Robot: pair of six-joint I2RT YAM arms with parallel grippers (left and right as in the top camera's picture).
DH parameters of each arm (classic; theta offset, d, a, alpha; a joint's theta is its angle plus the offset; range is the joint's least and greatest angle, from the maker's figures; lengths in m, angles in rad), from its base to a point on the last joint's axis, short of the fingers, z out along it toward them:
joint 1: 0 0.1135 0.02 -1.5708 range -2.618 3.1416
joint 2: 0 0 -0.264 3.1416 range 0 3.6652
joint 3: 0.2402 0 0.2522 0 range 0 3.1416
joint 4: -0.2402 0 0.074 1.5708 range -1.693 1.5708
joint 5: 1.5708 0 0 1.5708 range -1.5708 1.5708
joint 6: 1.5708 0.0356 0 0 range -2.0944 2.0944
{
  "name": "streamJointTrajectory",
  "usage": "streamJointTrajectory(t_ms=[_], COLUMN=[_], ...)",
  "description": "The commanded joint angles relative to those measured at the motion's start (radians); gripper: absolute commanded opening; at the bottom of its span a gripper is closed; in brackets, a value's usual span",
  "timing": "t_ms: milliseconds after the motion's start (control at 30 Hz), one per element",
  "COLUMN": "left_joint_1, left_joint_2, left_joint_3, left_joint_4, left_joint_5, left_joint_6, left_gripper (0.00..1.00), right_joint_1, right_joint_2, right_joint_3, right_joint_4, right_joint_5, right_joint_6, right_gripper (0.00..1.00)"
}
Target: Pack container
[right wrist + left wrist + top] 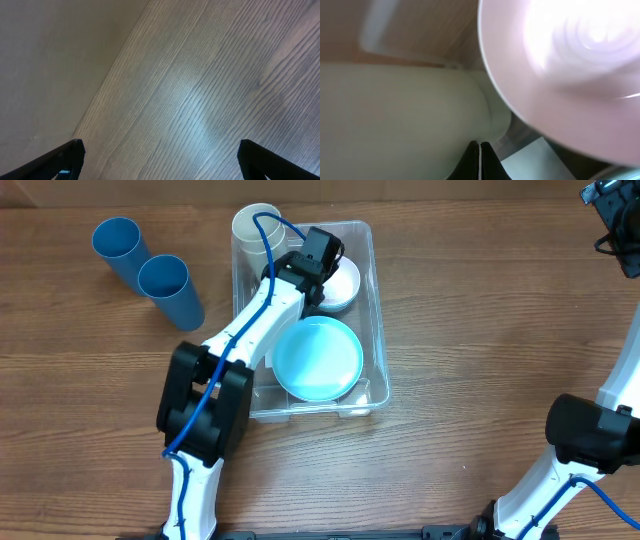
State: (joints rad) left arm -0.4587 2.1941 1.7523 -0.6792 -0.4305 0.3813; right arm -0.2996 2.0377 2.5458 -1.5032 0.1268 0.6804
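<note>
The clear plastic container (379, 320) stands mid-table. Inside it are a cream cup (256, 227) at the far left corner, a white bowl (343, 286) and a light blue plate (318, 358) at the near end. My left gripper (322, 252) reaches into the container's far end, between the cup and the bowl. In the left wrist view its fingers (480, 146) are shut with nothing seen between them, the cream cup (395, 115) at left, the white bowl (570, 70) at right, the blue plate (532, 160) below. My right gripper (160, 155) is wide open and empty over bare wood.
Two blue cups (119, 246) (168, 285) stand on the table left of the container. The right arm (590, 430) is at the table's right edge, its gripper (612, 208) at the far right corner.
</note>
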Motion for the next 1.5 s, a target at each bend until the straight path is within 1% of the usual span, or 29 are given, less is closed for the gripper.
streamJointTrajectory(t_ms=[0,67,233,367,400,467,500,633,1000,1033,1133,1300,1367,1400,1467], left_joint_1=[-0.006,-0.006,-0.006,-0.006,-0.006,-0.006,-0.006,-0.006,-0.028,-0.042,-0.084,-0.146,-0.163,-0.170,-0.172], left_joint_2=[0.028,0.028,0.028,0.028,0.029,0.029,0.029,0.029,0.029,0.029,0.029,0.029,0.023,0.001,-0.028], left_joint_3=[-0.016,-0.016,-0.016,-0.016,-0.016,-0.016,-0.016,-0.016,-0.016,-0.016,0.000,0.048,0.085,0.131,0.190], left_joint_4=[0.029,0.055,0.057,0.065,0.070,0.092,0.100,0.101,0.123,0.142,0.197,0.211,0.201,0.161,0.112], left_joint_5=[-0.026,-0.042,-0.040,0.005,-0.010,-0.117,-0.161,-0.240,-0.233,-0.232,-0.239,-0.251,-0.316,-0.322,-0.307], left_joint_6=[0.027,0.026,0.023,0.003,-0.008,-0.060,-0.068,-0.068,-0.094,-0.093,-0.076,-0.076,-0.133,-0.187,-0.242], left_gripper=[0.04,0.04,0.04,0.04,0.04,0.04,0.04,0.04,0.04,0.05,0.15,0.21,0.25,0.32,0.44], right_joint_1=[0.001,0.001,0.001,0.001,0.001,0.001,0.001,0.001,0.001,0.001,0.001,0.001,0.001,0.001,0.001], right_joint_2=[-0.008,-0.008,-0.008,-0.008,-0.008,-0.008,-0.008,-0.008,-0.008,-0.008,-0.008,-0.008,-0.008,-0.008,-0.008], right_joint_3=[0.006,0.006,0.006,0.006,0.006,0.006,0.006,0.006,0.006,0.006,0.006,0.006,0.006,0.006,0.006], right_joint_4=[0.005,0.005,0.005,0.005,0.005,0.005,0.005,0.005,0.005,0.005,0.005,0.005,0.005,0.005,0.005], right_joint_5=[0.003,0.003,0.003,0.003,0.003,0.003,0.003,0.003,0.003,0.003,0.003,0.003,0.003,0.003,0.003], right_joint_6=[0.005,0.005,0.005,0.005,0.005,0.005,0.005,0.005,0.005,0.005,0.005,0.005,0.005,0.005,0.005], right_gripper=[1.00,1.00,1.00,1.00,1.00,1.00,1.00,1.00,1.00,1.00,1.00,1.00,1.00,1.00,1.00])
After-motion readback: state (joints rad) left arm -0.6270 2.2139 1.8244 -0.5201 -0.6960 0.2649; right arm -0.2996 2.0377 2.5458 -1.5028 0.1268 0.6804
